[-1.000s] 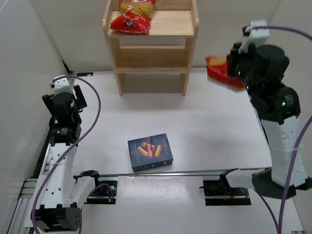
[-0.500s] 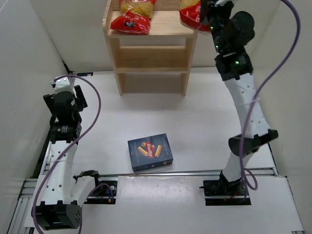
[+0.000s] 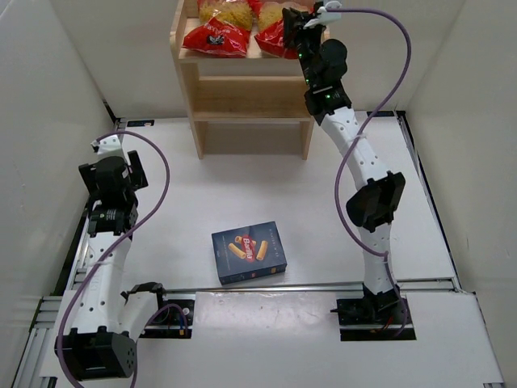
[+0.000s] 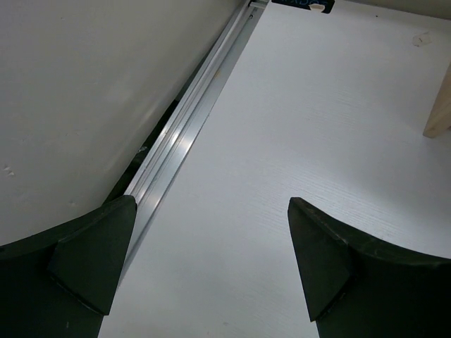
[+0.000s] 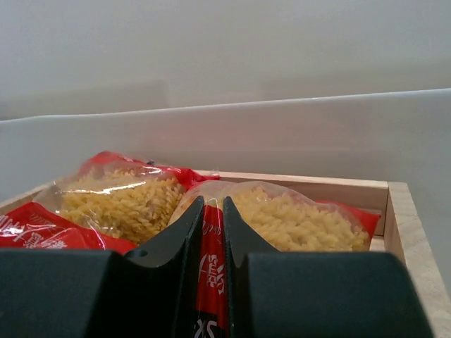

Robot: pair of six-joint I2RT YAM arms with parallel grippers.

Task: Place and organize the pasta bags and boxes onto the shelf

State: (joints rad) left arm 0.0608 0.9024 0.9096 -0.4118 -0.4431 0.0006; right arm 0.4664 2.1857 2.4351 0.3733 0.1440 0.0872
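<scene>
The left gripper (image 4: pixel 210 232) hangs with its jaws wide apart over bare bench (image 4: pixel 317 105), beside the metal rail (image 4: pixel 183 141). The blue pasta box (image 3: pixel 249 252) lies flat on the bench between the two arms. On the top board of the shelf (image 3: pixel 317 56) two red bags lie side by side: the left bag (image 3: pixel 215 34) free, the right bag (image 3: pixel 271 32) pinched at its red edge by the right gripper (image 5: pixel 213 204), closed on it.

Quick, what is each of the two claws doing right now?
Left gripper: open, holding nothing.
Right gripper: closed on a red pasta bag.
</scene>
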